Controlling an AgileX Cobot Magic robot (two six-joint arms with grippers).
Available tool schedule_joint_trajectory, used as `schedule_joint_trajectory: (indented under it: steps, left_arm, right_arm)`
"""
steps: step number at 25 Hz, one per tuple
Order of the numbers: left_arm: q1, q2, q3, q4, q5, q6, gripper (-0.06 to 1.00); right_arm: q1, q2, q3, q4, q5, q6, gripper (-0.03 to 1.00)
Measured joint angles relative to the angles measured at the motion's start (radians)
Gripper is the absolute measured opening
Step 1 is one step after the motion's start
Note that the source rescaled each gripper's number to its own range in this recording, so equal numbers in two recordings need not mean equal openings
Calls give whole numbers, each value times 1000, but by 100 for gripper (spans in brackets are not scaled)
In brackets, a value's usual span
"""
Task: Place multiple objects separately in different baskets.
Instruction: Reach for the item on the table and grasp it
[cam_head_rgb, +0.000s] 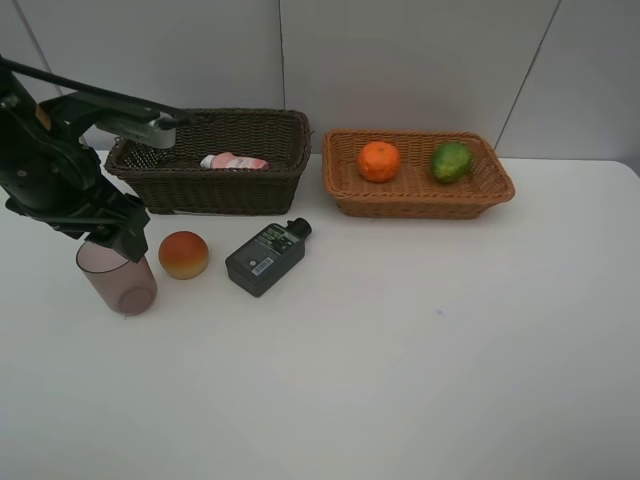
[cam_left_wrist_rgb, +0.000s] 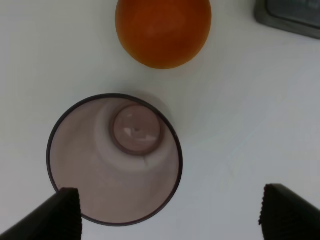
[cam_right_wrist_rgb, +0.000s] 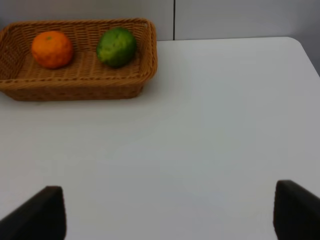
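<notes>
A translucent mauve cup (cam_head_rgb: 118, 280) stands upright on the white table at the left. My left gripper (cam_head_rgb: 116, 243) hangs open just above it. The left wrist view looks straight down into the cup (cam_left_wrist_rgb: 115, 157), which lies closer to one finger (cam_left_wrist_rgb: 52, 217) than to the other. Beside the cup lie a red-yellow peach (cam_head_rgb: 183, 254) (cam_left_wrist_rgb: 162, 30) and a dark grey labelled bottle (cam_head_rgb: 265, 258). A pink white-capped bottle (cam_head_rgb: 233, 161) lies in the dark brown basket (cam_head_rgb: 200, 188). The light tan basket (cam_head_rgb: 415, 205) (cam_right_wrist_rgb: 75, 90) holds an orange (cam_head_rgb: 379, 161) (cam_right_wrist_rgb: 52, 49) and a green lime (cam_head_rgb: 451, 161) (cam_right_wrist_rgb: 116, 46). My right gripper (cam_right_wrist_rgb: 167, 212) is open over bare table.
The two baskets stand side by side along the back wall. The left arm's dark links (cam_head_rgb: 50, 160) reach in over the table's left edge, beside the dark basket. White tabletop (cam_head_rgb: 420, 360) stretches across the front and right.
</notes>
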Motion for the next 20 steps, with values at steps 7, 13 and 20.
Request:
schedule_joint_trajectory:
  steps: [7,13,20]
  left_arm:
    - [-9,1,0,4,-10,0,93]
    - [-9,1,0,5,-27,0,93]
    - [-9,1,0,7,-27,0,93]
  right_arm:
    - [0,0,0,0,0,0,79]
    - [0,0,0,0,0,0,79]
    - [0,0,0,0,0,0,79]
